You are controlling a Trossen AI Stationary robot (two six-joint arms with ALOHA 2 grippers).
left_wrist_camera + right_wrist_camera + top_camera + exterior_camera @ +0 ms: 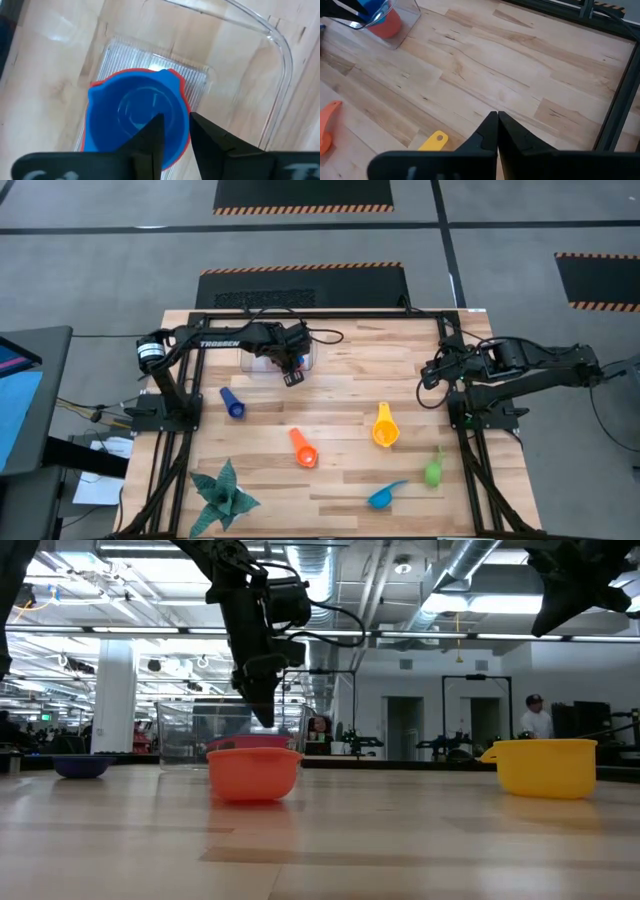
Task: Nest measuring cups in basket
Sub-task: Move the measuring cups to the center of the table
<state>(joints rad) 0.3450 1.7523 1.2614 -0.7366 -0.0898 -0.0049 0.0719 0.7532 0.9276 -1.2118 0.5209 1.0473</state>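
The left end effector (292,367) hangs over the clear basket (248,360) near the back of the table (340,430). In the left wrist view its two fingers (152,135) are a little way apart, with a thin gap between them, and nothing sits in that gap. Right under them a blue cup (135,117) rests inside a red cup (175,80) on the floor of the basket. So two cups look nested already.

The right end effector (497,127) waits up high on the right side of the table. Its fingers are pressed together and hold nothing.

Five more cups lie out on the wood: a dark blue cup (233,404), an orange cup (304,448), a yellow cup (386,427), a green cup (434,470) and a light blue cup (384,497). A teal paper plant (222,495) sits at the front left corner and is not part of the job.

The cups look like light, hard plastic. They would likely be smooth and slippery, and could slide or tip if pushed. A good place to pinch is probably the short flat handle, or the thin rim of the bowl. The basket also looks light, so a bump might shove it.
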